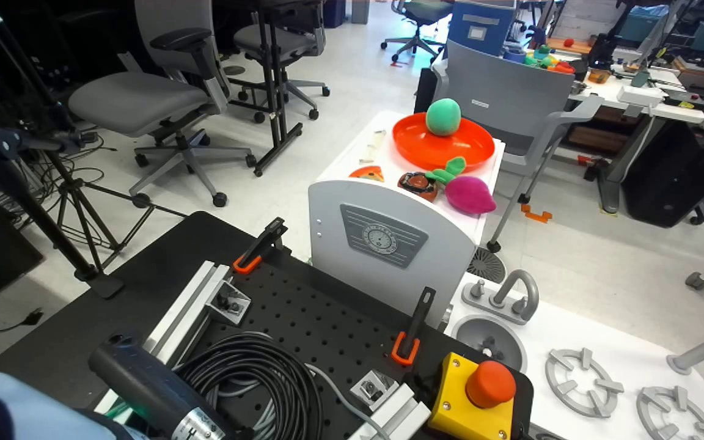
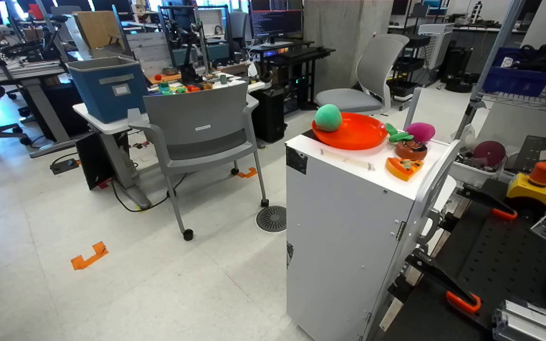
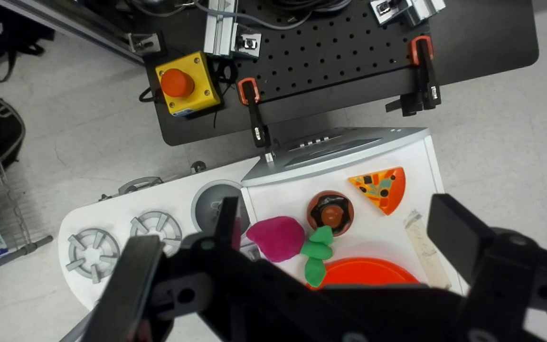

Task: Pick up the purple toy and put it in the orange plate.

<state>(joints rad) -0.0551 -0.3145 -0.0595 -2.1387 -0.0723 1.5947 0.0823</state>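
Tool [image 3: 333,235] spread, purple toy [image 3: 277,237] below, well apart.

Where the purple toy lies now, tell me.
In the wrist view, the purple toy lies at the left edge of the white cabinet top, left of the round brown toy, its green leaves beside the orange plate.

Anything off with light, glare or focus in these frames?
In an exterior view, the far floor is washed out bright and the orange plate carries small highlights; in the wrist view, the fingers look mostly black, but the purple toy has crisp edges.
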